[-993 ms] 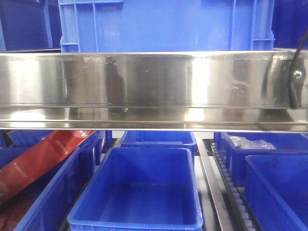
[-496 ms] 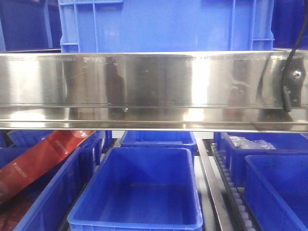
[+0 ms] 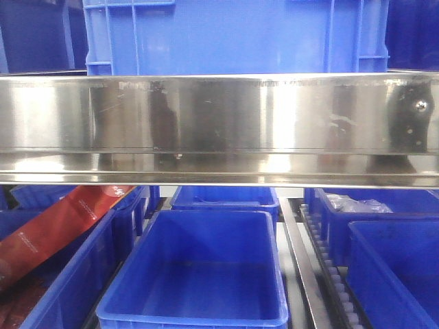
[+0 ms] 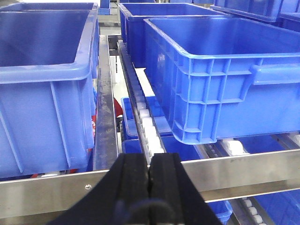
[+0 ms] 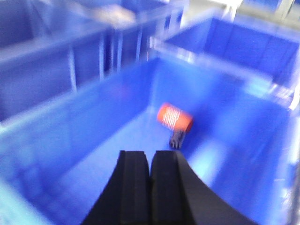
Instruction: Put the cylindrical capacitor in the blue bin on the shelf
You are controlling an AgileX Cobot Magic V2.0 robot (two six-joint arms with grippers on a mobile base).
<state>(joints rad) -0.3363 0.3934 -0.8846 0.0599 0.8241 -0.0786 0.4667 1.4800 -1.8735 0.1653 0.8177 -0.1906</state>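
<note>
The right wrist view is blurred. My right gripper (image 5: 150,154) is shut with nothing in it, hovering over the inside of a blue bin (image 5: 108,93). On that bin's floor lies a tiny dark piece (image 5: 176,139) that looks like the cylindrical capacitor, just below an orange roll (image 5: 174,117). It is ahead of the fingertips and apart from them. My left gripper (image 4: 150,157) is shut and empty, in front of the shelf's steel rail (image 4: 47,192). The front view shows the shelf rail (image 3: 206,123) and no gripper.
A large blue crate (image 3: 233,34) stands on the upper tier. Below the rail are an open blue bin (image 3: 199,274), a red package (image 3: 55,226) at left and a clear bag (image 3: 357,203) in a right-hand bin. White roller tracks (image 4: 145,122) run between big blue bins (image 4: 225,84).
In the front view, the dark cable and arm part at the rail's right edge has slid out of the picture. Only a dark reflection stays on the steel.
</note>
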